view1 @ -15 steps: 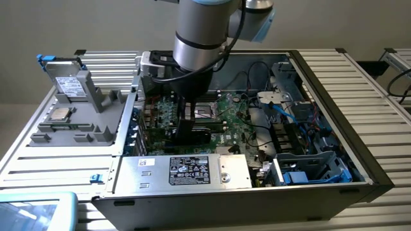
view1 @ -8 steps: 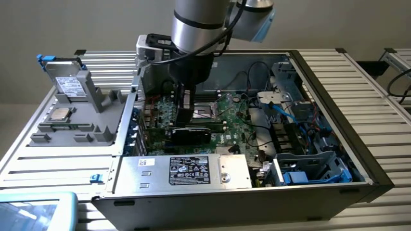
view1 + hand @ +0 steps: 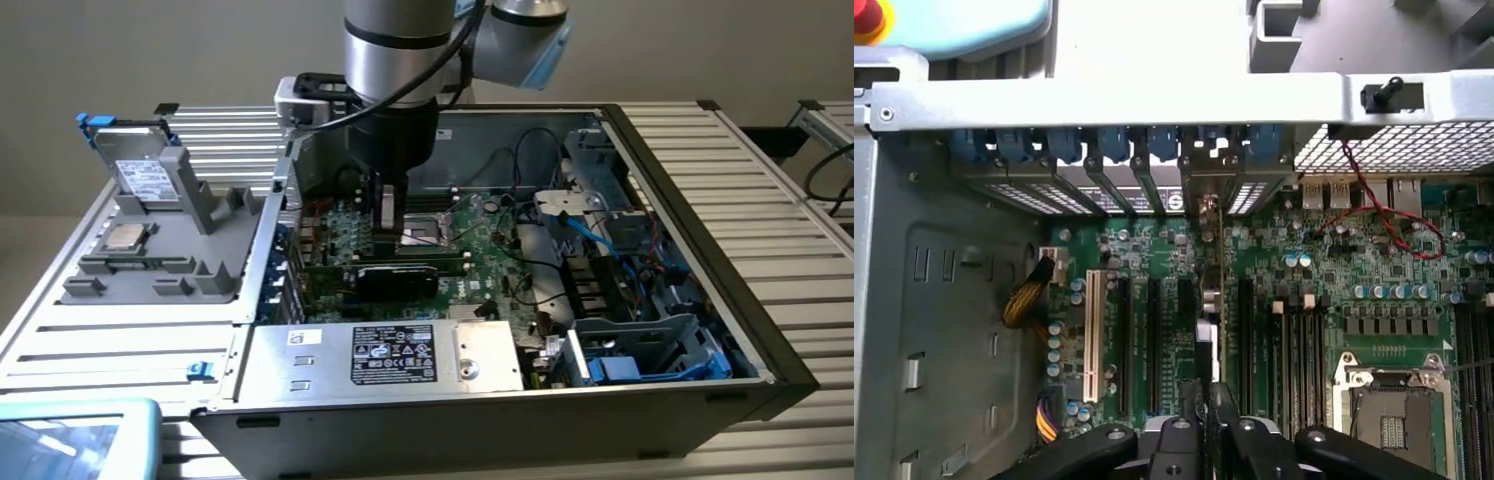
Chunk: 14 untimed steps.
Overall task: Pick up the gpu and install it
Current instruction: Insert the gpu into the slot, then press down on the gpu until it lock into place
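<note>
Open computer case (image 3: 667, 330) on desk (image 3: 107, 330), walls all round. Motherboard (image 3: 1324, 290) on case floor, empty slots either side of gpu (image 3: 1206, 300). Gpu upright, edge-on in slot, bracket end at rear wall. Gripper (image 3: 1206, 420) above card, fingers closing on gpu's top edge; tight clearance.

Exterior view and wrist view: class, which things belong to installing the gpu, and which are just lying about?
Belong to the job: gpu, standing on the motherboard; claw, closing on the gpu; expansion slots.
Lying about: hard drive on the grey stand; power supply; blue cables.
</note>
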Available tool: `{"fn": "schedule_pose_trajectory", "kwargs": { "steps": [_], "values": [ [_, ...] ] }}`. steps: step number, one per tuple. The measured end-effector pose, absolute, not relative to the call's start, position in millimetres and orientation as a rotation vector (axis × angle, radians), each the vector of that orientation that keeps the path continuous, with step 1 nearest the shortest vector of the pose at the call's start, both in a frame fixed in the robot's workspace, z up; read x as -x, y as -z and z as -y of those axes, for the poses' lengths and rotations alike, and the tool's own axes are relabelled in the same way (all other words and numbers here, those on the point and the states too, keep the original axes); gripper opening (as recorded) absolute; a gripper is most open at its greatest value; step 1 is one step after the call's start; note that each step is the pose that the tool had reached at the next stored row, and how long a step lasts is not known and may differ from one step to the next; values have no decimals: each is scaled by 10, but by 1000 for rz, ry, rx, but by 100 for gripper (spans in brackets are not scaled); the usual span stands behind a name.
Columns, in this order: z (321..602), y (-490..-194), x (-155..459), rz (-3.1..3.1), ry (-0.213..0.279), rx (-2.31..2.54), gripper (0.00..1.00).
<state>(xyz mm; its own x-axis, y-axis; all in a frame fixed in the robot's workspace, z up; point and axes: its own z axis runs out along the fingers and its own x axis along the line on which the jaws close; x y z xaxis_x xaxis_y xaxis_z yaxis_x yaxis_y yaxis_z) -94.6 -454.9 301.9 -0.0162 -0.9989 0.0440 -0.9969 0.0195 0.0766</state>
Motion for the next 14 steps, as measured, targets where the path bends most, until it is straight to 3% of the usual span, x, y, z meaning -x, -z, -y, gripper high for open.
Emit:
{"fn": "schedule_pose_trajectory", "kwargs": {
  "steps": [3, 14],
  "values": [
    [4548, -3014, 999, 2196, -3, -2155, 12],
    [4548, -3014, 1000, 2196, -3, -2155, 12]
  ]
}}
